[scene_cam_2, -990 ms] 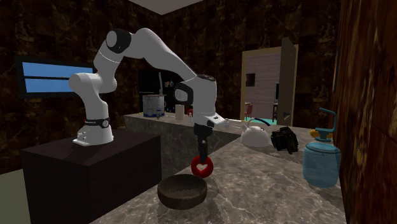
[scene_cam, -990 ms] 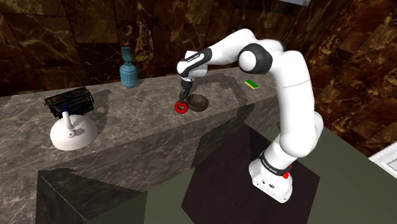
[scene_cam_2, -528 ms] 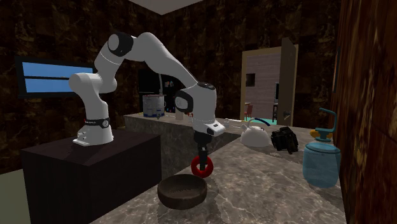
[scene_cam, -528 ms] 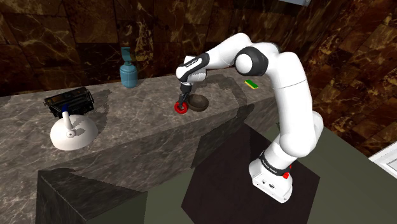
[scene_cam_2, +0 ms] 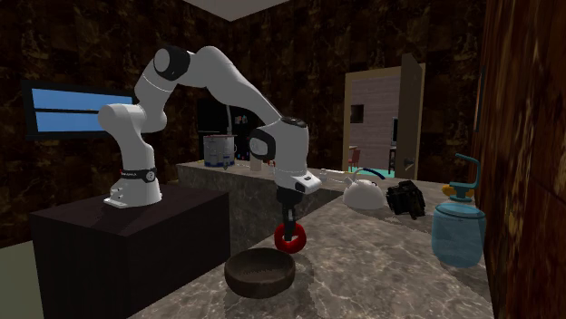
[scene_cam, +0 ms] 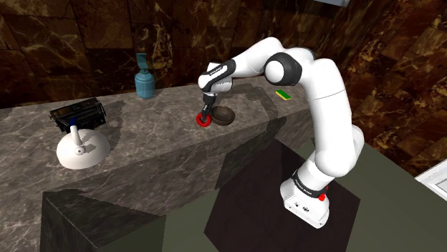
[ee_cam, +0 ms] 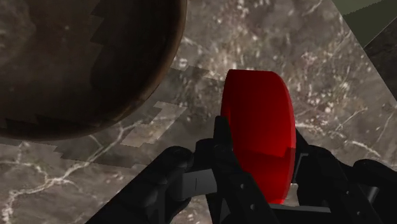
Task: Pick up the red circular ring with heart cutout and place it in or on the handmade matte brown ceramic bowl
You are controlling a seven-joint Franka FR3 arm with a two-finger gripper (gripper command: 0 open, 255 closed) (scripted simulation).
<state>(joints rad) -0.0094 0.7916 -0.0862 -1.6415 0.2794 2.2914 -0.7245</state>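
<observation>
Black claw (scene_cam_2: 289, 227) clamps a smooth, glossy red ring (ee_cam: 257, 121) edge-on between its fingers, just beside the round matte brown bowl (scene_cam_2: 260, 272) on the veined marble bench (scene_cam: 143, 147).

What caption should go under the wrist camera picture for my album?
Black gripper clasps the red ring edge-on beside the brown bowl on the marbled counter.

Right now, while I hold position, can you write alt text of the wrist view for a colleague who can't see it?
The black gripper clasps a red ring edge-on between its fingers, over a grey marbled counter. A dark brown bowl stands on the counter beside the ring, not beneath it, and looks empty.
</observation>
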